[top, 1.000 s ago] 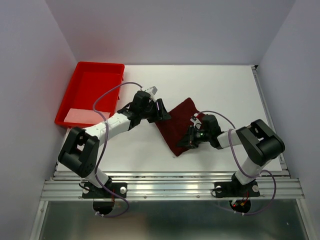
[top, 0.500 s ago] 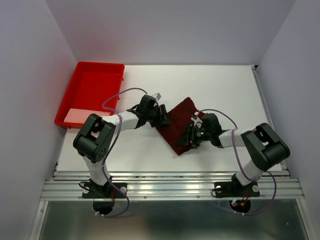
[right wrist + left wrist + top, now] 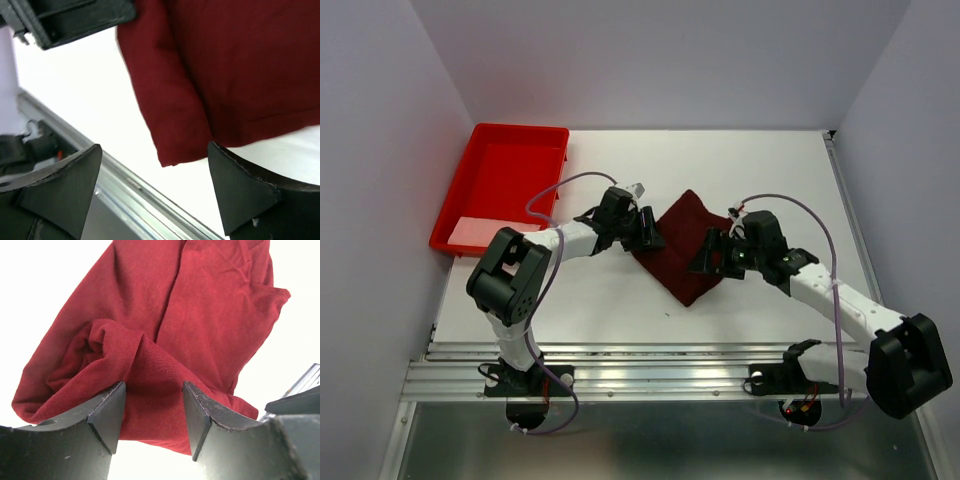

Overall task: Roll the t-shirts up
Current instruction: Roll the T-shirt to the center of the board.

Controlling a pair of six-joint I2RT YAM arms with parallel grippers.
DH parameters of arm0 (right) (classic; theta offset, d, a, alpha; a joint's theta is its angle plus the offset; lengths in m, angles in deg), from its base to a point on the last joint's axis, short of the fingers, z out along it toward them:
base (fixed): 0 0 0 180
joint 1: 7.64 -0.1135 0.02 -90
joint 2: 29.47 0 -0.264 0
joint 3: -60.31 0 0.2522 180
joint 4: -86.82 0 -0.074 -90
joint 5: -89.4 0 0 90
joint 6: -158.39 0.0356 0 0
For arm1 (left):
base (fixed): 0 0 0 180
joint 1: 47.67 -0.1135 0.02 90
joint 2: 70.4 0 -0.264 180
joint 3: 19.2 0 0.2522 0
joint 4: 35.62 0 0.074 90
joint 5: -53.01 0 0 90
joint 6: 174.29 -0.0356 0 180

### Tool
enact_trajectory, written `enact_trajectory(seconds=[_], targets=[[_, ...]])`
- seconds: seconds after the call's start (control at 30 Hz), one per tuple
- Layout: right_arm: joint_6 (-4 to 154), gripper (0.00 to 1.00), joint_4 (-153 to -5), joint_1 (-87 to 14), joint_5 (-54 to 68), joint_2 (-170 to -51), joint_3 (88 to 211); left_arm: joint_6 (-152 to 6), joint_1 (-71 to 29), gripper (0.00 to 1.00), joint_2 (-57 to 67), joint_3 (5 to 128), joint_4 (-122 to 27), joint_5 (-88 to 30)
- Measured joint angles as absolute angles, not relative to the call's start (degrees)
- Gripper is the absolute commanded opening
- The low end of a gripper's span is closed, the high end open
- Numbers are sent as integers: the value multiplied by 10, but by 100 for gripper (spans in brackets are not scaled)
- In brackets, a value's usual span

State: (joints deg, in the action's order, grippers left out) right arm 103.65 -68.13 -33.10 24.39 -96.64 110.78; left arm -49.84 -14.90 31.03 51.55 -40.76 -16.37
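The dark maroon t-shirt lies folded into a thick diamond-shaped bundle in the middle of the white table. My left gripper is low at its left edge. In the left wrist view the gripper is open, its fingers astride a rolled fold of the t-shirt without pinching it. My right gripper hovers over the bundle's right side. Seen from the right wrist, it is wide open and empty, with the t-shirt and its near corner below.
A bright red tray stands at the back left of the table. A metal rail runs along the near edge, close behind the shirt's corner in the right wrist view. The left gripper's black body shows there too.
My right gripper has opened, let go of the shirt and drawn back to the right, with its arm swung outward. The left gripper has moved in against the shirt's left edge.
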Motion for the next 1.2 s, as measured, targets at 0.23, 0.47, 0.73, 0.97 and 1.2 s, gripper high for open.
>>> enact_trajectory(seconds=[0.23,0.47,0.73,0.97,1.2], targets=[[1009,31,-587,-358,111,-953,1168,-509,-149,60,310,531,-412,-164],[989,12,-597,-443,52,-1023,1209,-511,-151,60,310,532,-419,-164],[992,6,-626,-445,12,-1109,1183,-525,-152,60,310,560,-442,-172],[1022,2,-688,-461,-22,-1105,1135,-528,-154,60,310,566,-446,-180],[1107,13,-741,-508,-50,-1076,1085,-526,-159,61,299,565,-453,-188]])
